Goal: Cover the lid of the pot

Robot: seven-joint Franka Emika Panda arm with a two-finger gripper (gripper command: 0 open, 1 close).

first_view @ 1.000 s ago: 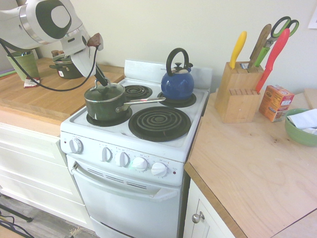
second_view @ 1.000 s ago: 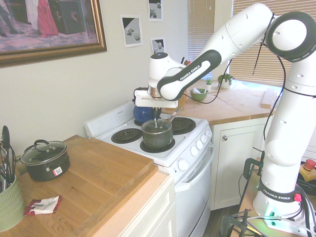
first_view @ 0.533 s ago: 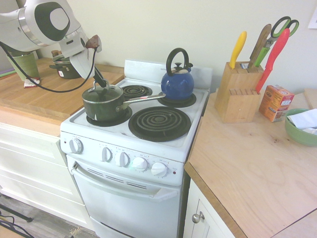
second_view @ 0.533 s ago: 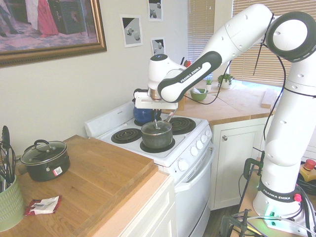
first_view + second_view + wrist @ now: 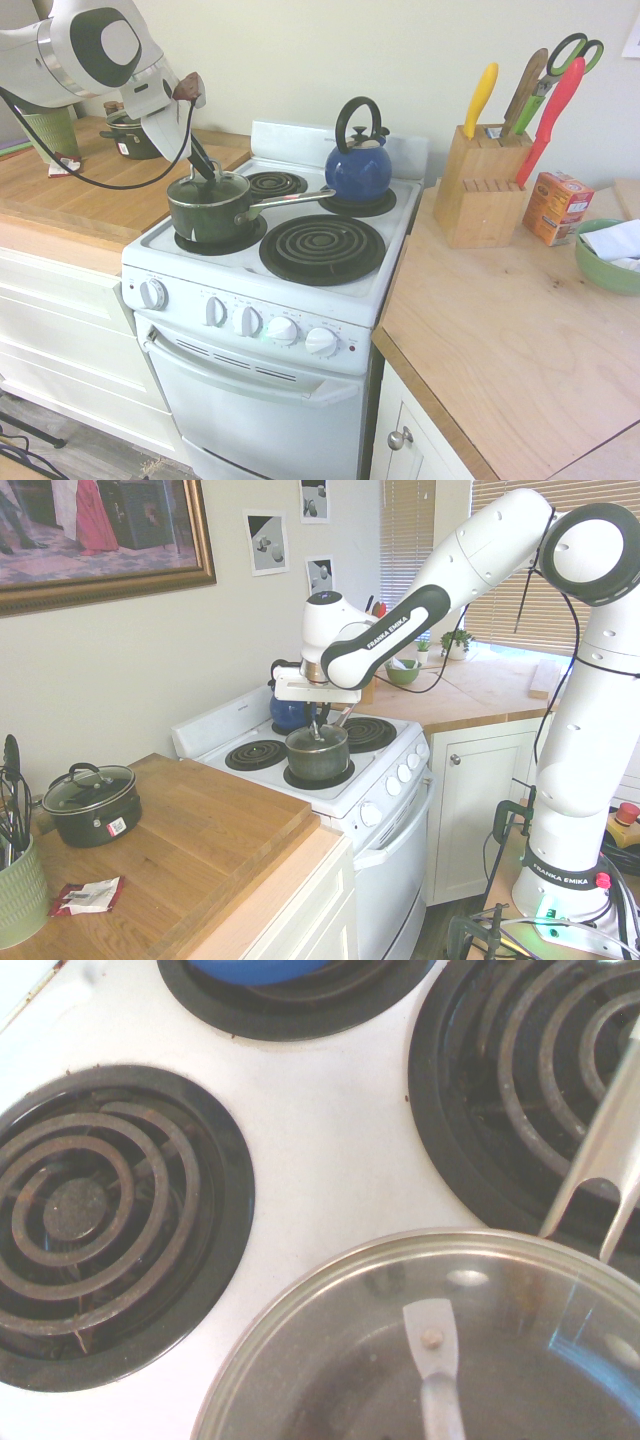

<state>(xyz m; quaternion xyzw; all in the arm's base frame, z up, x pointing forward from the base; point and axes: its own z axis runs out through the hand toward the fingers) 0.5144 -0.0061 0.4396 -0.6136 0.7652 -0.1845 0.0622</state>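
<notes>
"Looking at the stove [image 5: 250, 357] from the first exterior view, with noon at its back edge, where's the lid [image 5: 222, 187]?"

"On the pot [image 5: 208, 218], around nine o'clock on the stove top. It's clear glass with a metal rim, and it covers the pot's mouth."

"And which way does the saucepan's long handle [image 5: 292, 202] point?"

"Out from the pot toward three o'clock, just a touch higher."

"What about the gripper [image 5: 211, 170]?"

"Right above the lid, with the arm [image 5: 100, 45] reaching in from about ten. The second exterior view shows the fingers a little apart, down at the lid's upright metal grip [image 5: 434, 1360]. Whether they touch it, I can't tell."

"Anything else on the stove?"

"The blue kettle [image 5: 358, 172], at about one o'clock, on a burner. One bare coil [image 5: 275, 185] lies near eleven, and a larger one [image 5: 322, 246] near five."

"And around it?"

"Off at ten, on the wooden counter, there's a squat dark casserole [image 5: 93, 805] with its own glass lid, and a green ribbed container [image 5: 20, 900] of utensils beyond. Out at three stands the knife block [image 5: 484, 195], yellow and red handles sticking up. Just past it are an orange box [image 5: 556, 208] and then a green bowl [image 5: 610, 270] with a white cloth inside, closer to four."
</notes>
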